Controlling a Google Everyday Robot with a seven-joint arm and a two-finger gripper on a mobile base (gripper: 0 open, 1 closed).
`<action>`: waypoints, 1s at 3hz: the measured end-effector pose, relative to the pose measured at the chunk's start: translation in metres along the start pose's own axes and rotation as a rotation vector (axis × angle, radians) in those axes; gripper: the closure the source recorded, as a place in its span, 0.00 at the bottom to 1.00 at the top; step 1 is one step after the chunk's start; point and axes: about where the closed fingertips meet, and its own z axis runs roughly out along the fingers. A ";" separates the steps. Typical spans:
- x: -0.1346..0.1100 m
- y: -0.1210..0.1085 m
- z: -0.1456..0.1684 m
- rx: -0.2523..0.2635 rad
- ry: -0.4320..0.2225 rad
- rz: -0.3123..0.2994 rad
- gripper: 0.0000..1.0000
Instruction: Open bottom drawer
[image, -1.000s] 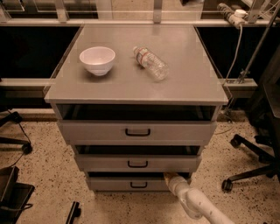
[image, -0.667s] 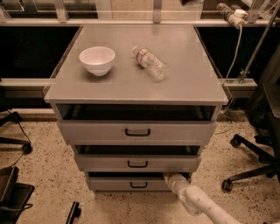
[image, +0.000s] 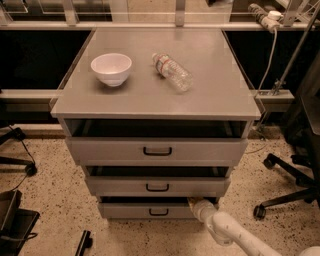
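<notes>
Only the arm has visibly moved since a second ago: forearm lower and further right, gripper (image: 195, 203) nearly where it was, cabinet (image: 150, 95) unchanged. Left side of cabinet top: white bowl (image: 111, 67), upright, well clear of the work. Low down, bottom drawer (image: 125, 211) is the lowest of three grey fronts, just above the speckled floor, long axis running left-right across the view. A dark gap shows above its top edge; cannot tell whether it is pulled out at all or only looks so from this high angle. Its handle (image: 158, 212), a small black loop, lies level at the middle of the front. Bottle (image: 172, 71) on its side on the top, right of the bowl, no bearing on the pull. Gripper at the drawer's upper right corner, nose tucked in under the middle drawer (image: 120, 186); open or closed, cannot tell, the tip is hidden there. Arm comes in from the lower right. Key relation: handle lies to the left of the gripper and slightly lower, near but not touching. Judgement: reaching the loop calls for a short sidestep left along the front, then a pull toward the camera.
</notes>
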 end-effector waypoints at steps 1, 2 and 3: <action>0.005 0.009 -0.003 -0.045 0.024 -0.025 1.00; 0.014 0.026 -0.020 -0.122 0.063 -0.015 1.00; 0.013 0.025 -0.020 -0.123 0.063 -0.015 1.00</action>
